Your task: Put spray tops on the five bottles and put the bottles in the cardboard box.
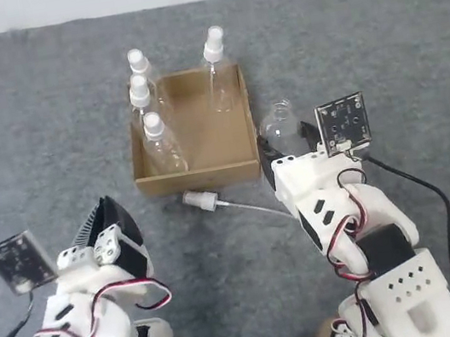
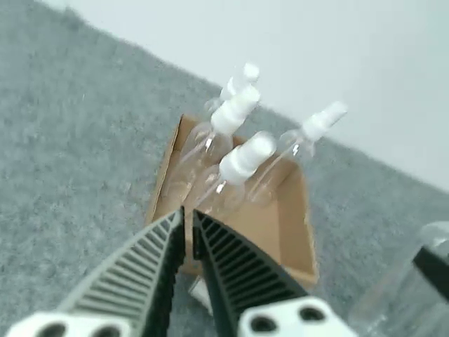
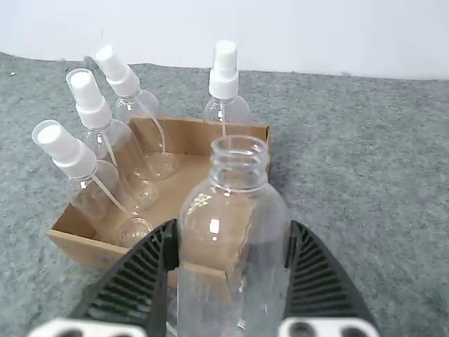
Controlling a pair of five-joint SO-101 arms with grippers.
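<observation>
The cardboard box (image 1: 203,142) sits mid-table with several clear bottles standing in it, each with a white spray top, such as one (image 1: 213,47) at its far right corner. Just right of the box an uncapped clear bottle (image 1: 279,124) is held up off the table, and my right gripper (image 1: 288,147) is shut on it; in the right wrist view the bottle (image 3: 231,225) fills the gap in the gripper (image 3: 231,242). A loose spray top (image 1: 200,199) with its thin tube lies on the carpet in front of the box. My left gripper (image 1: 105,213) is shut and empty, near-left of the box (image 2: 280,232).
Grey carpet covers the table up to a white wall at the back. Open carpet lies left and right of the box and between the two arms. A black cable (image 1: 423,187) runs beside the right arm.
</observation>
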